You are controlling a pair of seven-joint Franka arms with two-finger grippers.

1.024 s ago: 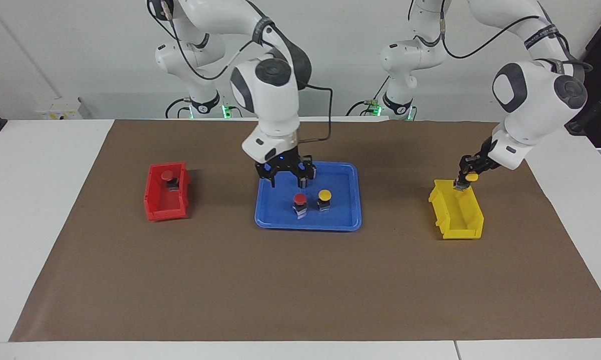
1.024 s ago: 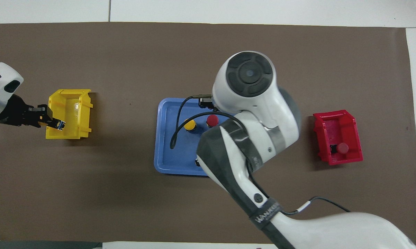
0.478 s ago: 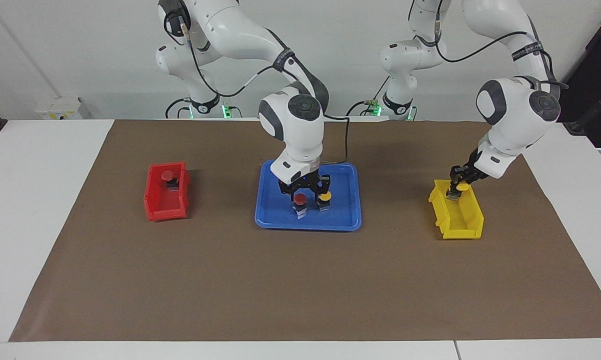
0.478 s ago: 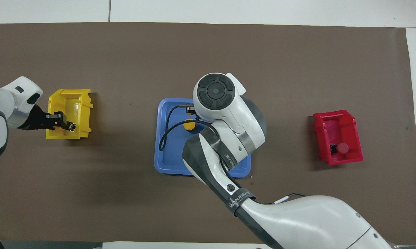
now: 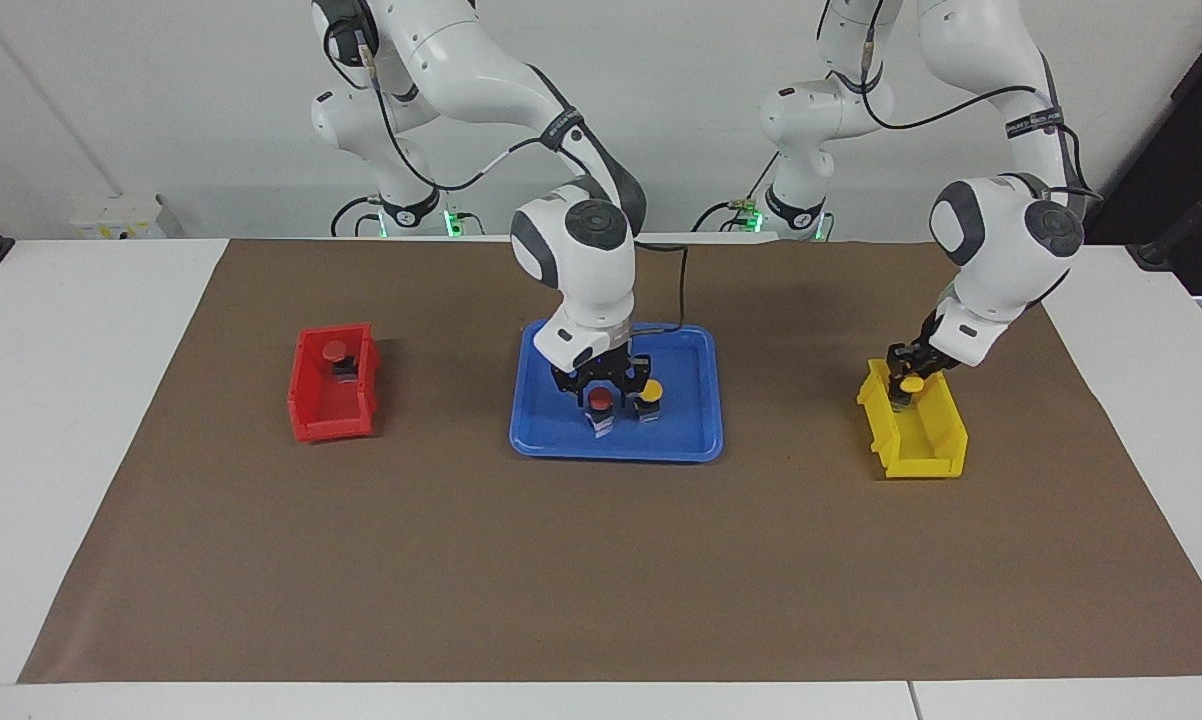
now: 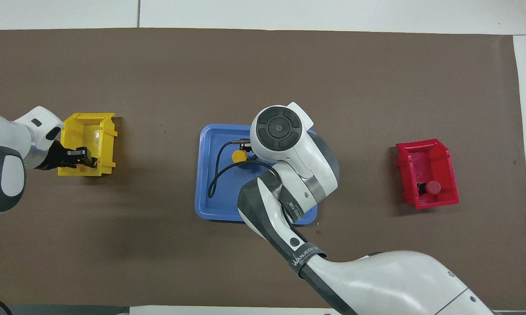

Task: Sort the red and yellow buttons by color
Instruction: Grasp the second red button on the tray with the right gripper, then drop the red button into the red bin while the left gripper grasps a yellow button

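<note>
Nearest the robots' end, 1 round red-capped push button on a dark blocky base [image 5: 334,351] already sits in the small red plastic bin [image 5: 326,415] toward the right arm's end of the table, unmoved over the last second.

Toward the left arm's end, the left gripper [image 5: 904,372] has come down from above the rim and now hangs low inside the nearer end of the small yellow plastic bin [image 5: 926,450]. It is pinched tight on a yellow-capped push button [image 5: 912,383], which I judge is about to be let go, so yellow is nearly half sorted.

In the middle, the right gripper [image 5: 601,388] has dropped from well above the shallow blue plastic tray [image 5: 681,440] to straddle the second red-capped button [image 5: 601,401] standing on it. It has been narrowing as it came down, but whether it has clamped the cap yet I cannot tell.

Just beside that, toward the left arm's end, the second yellow-capped button [image 5: 649,392] stands upright on the tray, close enough that a careless lift could knock it.

By my count, 1 is binned, 2 are in hand or nearly so, and 1 is left waiting.
</note>
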